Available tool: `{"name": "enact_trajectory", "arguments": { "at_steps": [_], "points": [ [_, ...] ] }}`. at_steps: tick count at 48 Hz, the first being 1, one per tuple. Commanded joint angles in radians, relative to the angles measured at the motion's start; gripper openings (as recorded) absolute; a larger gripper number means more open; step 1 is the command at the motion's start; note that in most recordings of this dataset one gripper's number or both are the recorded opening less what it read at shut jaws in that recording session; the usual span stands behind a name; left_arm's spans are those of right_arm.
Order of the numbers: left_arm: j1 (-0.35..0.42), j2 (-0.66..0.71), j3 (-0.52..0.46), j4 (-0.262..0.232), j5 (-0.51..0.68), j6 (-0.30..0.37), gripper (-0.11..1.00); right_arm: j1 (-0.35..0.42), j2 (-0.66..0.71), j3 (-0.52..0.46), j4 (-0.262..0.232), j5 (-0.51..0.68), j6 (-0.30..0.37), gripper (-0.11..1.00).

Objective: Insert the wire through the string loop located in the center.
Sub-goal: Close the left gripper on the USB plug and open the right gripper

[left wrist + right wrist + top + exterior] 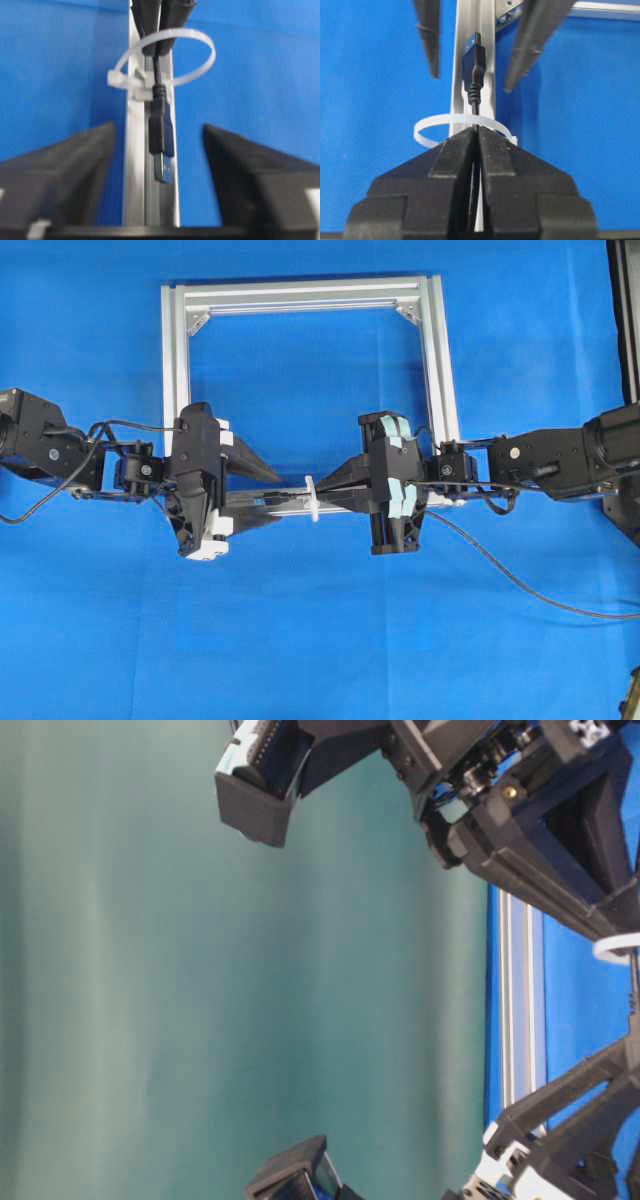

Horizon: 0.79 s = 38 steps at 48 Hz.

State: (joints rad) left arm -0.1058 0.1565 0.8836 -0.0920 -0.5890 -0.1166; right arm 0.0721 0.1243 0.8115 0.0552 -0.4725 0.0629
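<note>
Here the right gripper (476,131) is clamped on the wire (476,107) just behind its plug (473,62), so the stiff end projects straight through the loop (462,129). The loop stands at mid-length of the frame's (176,360) near rail, keeping its opening facing both arms. Beyond it, the left gripper (159,142) stands with jaws apart on either side of the plug, not touching it, apparently placed to receive it.

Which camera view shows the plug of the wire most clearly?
The left wrist view: the plug faces the camera, through the loop, metal tip visible. The right wrist view shows its back. Overhead, it is tiny. At table level, I cannot find it.
</note>
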Motion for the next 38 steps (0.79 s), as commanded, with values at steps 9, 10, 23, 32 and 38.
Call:
{"name": "enact_trajectory", "arguments": {
  "at_steps": [9, 10, 23, 32, 38],
  "points": [
    [0.003, -0.011, -0.017, 0.003, -0.005, 0.000, 0.08, 0.003, -0.014, -0.014, 0.000, -0.009, -0.002, -0.02],
    [0.003, -0.011, -0.018, 0.002, -0.003, 0.000, 0.08, 0.002, -0.012, -0.014, 0.000, -0.011, -0.002, -0.02],
    [0.003, -0.011, -0.018, 0.002, 0.000, 0.000, 0.08, 0.002, -0.012, -0.014, 0.000, -0.008, -0.002, -0.02],
    [0.003, -0.011, -0.017, 0.003, 0.000, 0.000, 0.08, 0.002, -0.014, -0.012, 0.000, 0.000, -0.003, 0.00],
    [0.003, -0.011, -0.018, 0.002, 0.000, 0.000, 0.08, 0.002, -0.014, -0.014, 0.003, 0.002, -0.003, 0.20]
  ]
}}
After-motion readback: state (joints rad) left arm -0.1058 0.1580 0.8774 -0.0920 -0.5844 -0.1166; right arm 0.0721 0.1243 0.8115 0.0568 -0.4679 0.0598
